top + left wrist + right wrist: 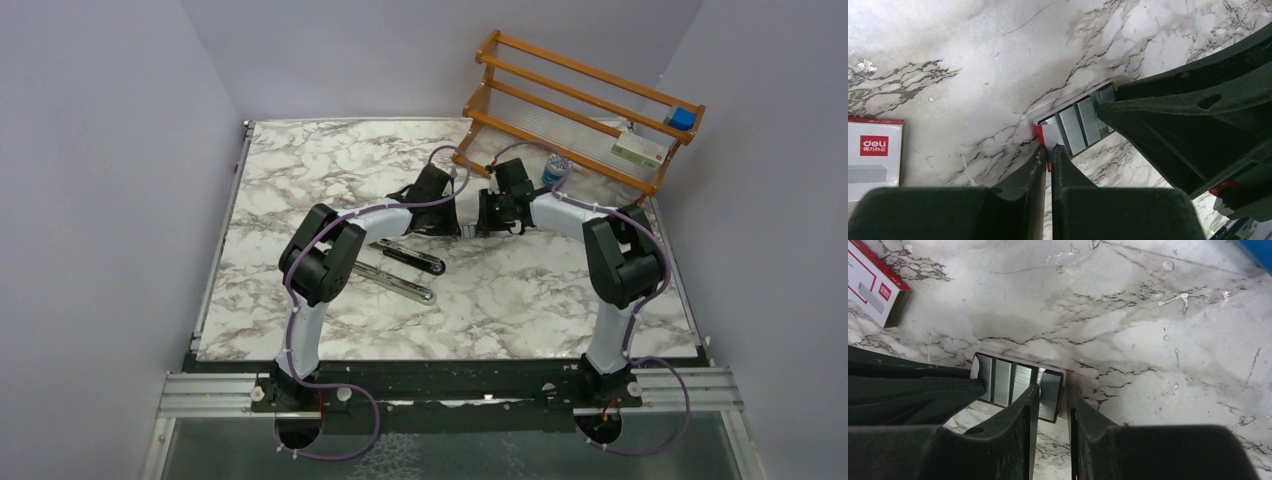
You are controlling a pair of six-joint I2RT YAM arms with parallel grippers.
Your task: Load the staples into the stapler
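Note:
The stapler (405, 270) lies opened flat on the marble table, black with its silver channel showing, just in front of the left arm. Behind it the two grippers meet over the table. My left gripper (1048, 149) is shut on the red-and-white end flap of the staples tray (1075, 125), holding it above the table. Several grey staple strips (1010, 382) lie side by side in the tray. My right gripper (1052, 389) is closing round the end strip (1050, 402) and the tray wall beside it. The empty white staples box (870, 155) lies on the table.
A wooden rack (580, 105) stands tilted at the back right corner, holding a blue object (682, 118) and a white box (640, 150). A blue-capped item (553, 170) sits under it, close to the right arm. Grey walls enclose the table.

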